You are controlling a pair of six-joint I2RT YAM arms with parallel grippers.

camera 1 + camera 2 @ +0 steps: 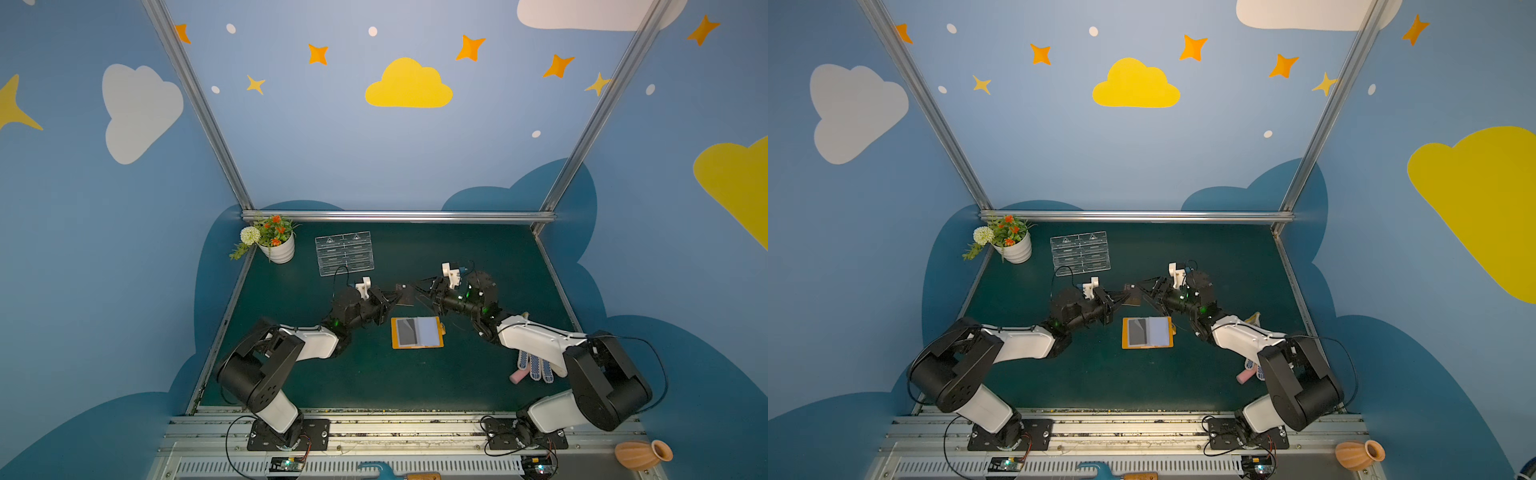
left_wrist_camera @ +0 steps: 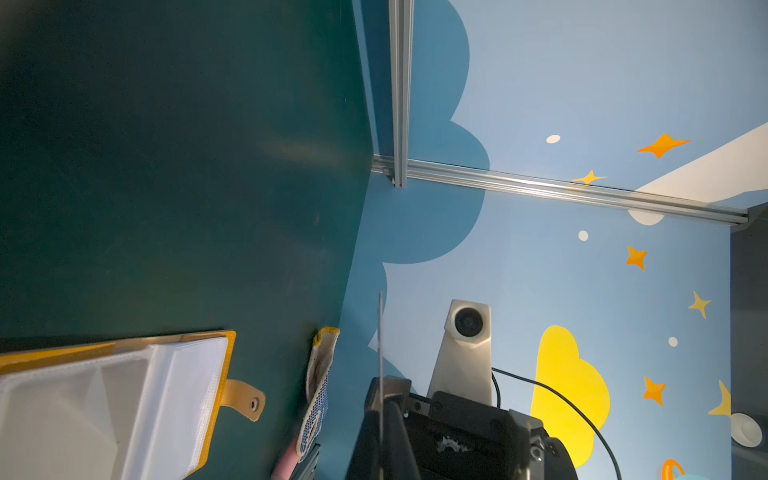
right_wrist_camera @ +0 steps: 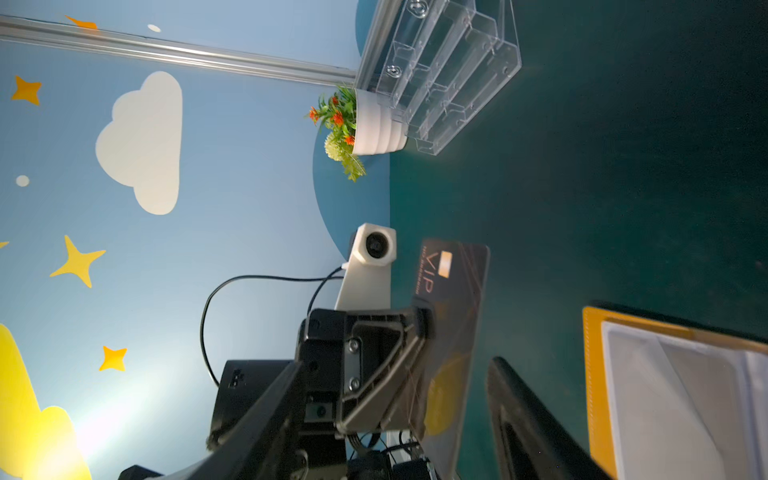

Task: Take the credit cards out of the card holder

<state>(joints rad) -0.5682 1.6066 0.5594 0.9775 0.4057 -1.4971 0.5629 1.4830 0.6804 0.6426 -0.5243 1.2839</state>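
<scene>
Handover step, seemingly: your left hand [image 1: 392, 300] clenches a credit card [image 1: 406, 296] at 12 o'clock from the open card holder [image 1: 417, 332] on the bench [image 1: 332, 374]; your right hand [image 1: 422, 293] straddles it, released. Next, close right squarely.

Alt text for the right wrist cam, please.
The left gripper pinches a dark credit card marked VIP, between the right gripper's open fingers. The orange card holder lies open on the green table; a clear acrylic stand and flower pot sit beyond.
</scene>
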